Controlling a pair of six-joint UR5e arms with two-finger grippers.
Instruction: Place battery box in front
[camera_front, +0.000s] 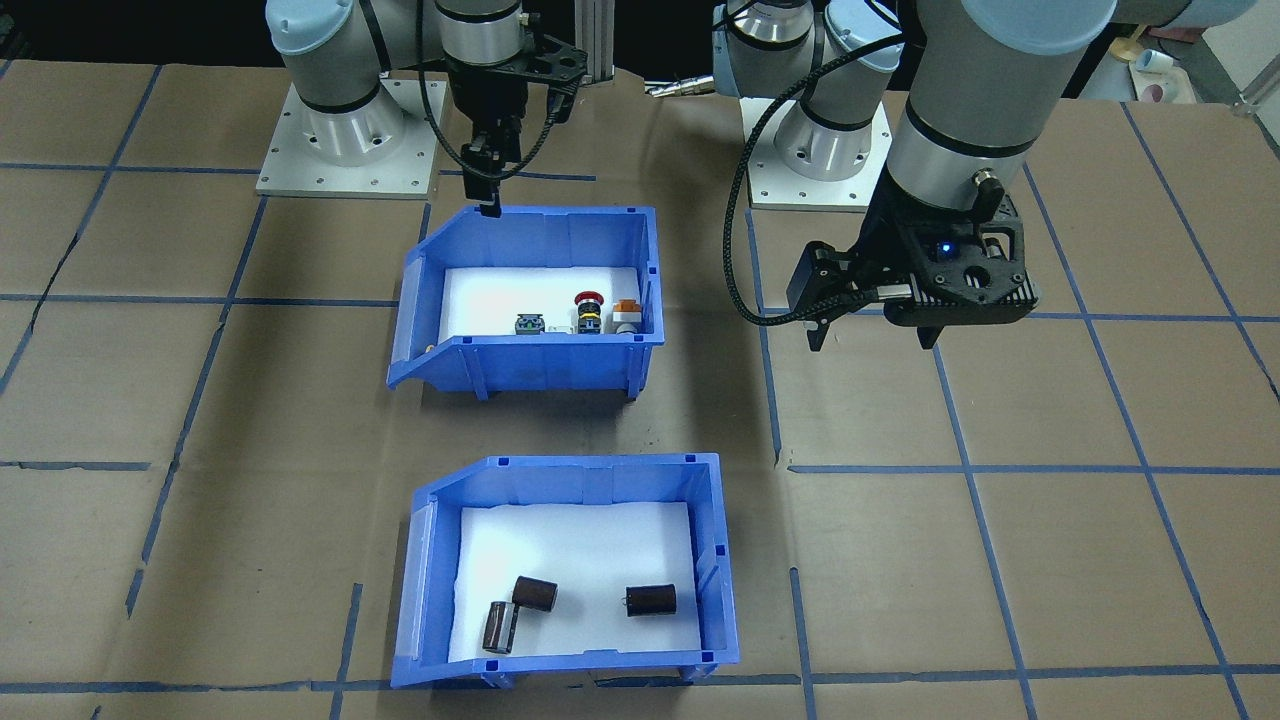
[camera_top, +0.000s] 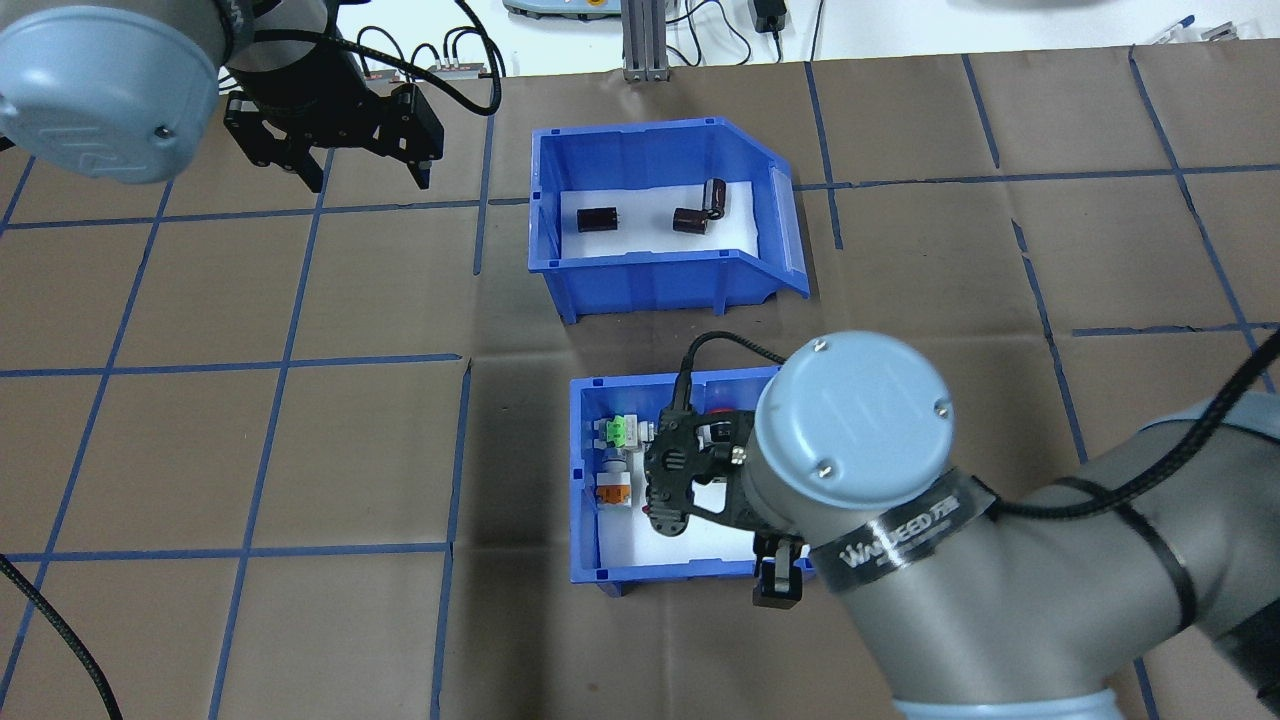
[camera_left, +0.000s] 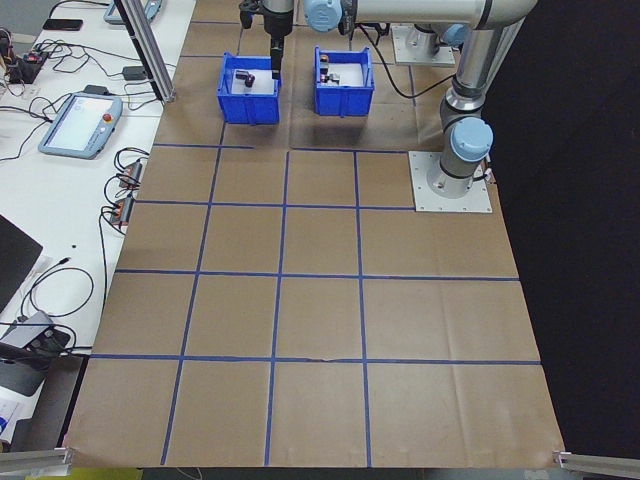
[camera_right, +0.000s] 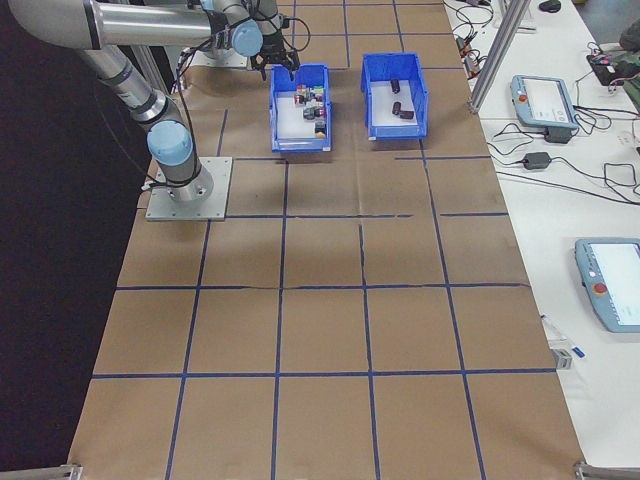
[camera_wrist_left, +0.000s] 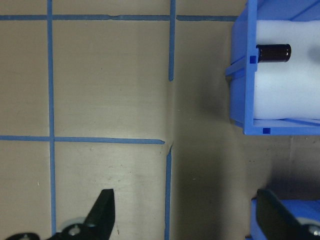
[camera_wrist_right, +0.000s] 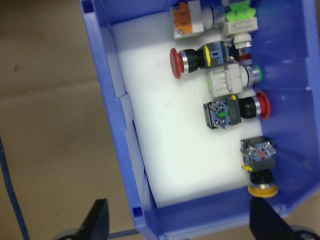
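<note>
The battery box (camera_top: 665, 240) sits on the table's far side, beyond the switch bin (camera_top: 590, 500). Left gripper (camera_top: 365, 178) hangs spread beside it; right gripper (camera_wrist_right: 177, 227) spread over the switch bin's wall

Overhead and front views face each other, sharing both bins (camera_top: 560, 250).

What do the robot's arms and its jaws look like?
Both arms are silvery grey tubes with pale blue caps at the joints. The right arm has a black band with white lettering. Black cables run down to each black gripper: the left gripper shows a small blue light, the right gripper is narrow.
</note>
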